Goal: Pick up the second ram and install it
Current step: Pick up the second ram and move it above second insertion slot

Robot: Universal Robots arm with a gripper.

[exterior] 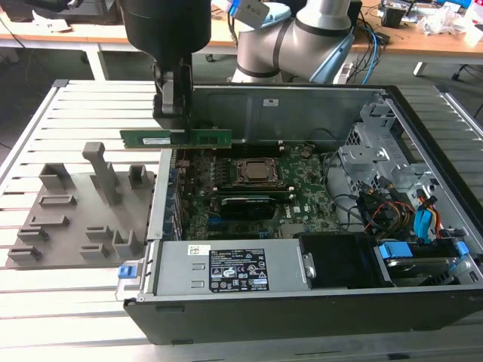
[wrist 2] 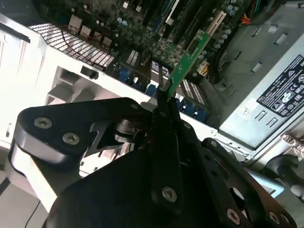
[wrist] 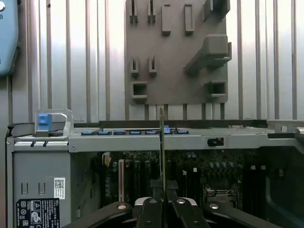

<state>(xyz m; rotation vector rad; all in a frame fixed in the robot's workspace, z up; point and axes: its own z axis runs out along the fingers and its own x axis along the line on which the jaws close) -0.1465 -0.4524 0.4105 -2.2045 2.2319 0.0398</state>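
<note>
One gripper [exterior: 172,119], black, exterior view: its two fingers are clamped on one second ram [exterior: 204,139], a green stick held level in the air over the wall of the open computer case [exterior: 317,113] on the exterior view's left, not seated. On the motherboard [exterior: 302,200] below are one CPU socket [exterior: 259,172] and one black card [exterior: 245,205]. One silver power supply [exterior: 226,270] sits at the near wall. One grey fixture plate [exterior: 68,226] lies on the slatted table [exterior: 75,317] just beside the case. Second wrist view: the gripper [wrist 2: 165,97] pinches the ram [wrist 2: 192,54], which juts out over the motherboard [wrist 2: 118,19]. First wrist view: the gripper [wrist: 164,185] holds the ram [wrist: 162,142] edge-on, in line with the fixture plate [wrist: 175,52] beyond the case wall [wrist: 142,141], which carries one blue latch [wrist: 44,121].
</note>
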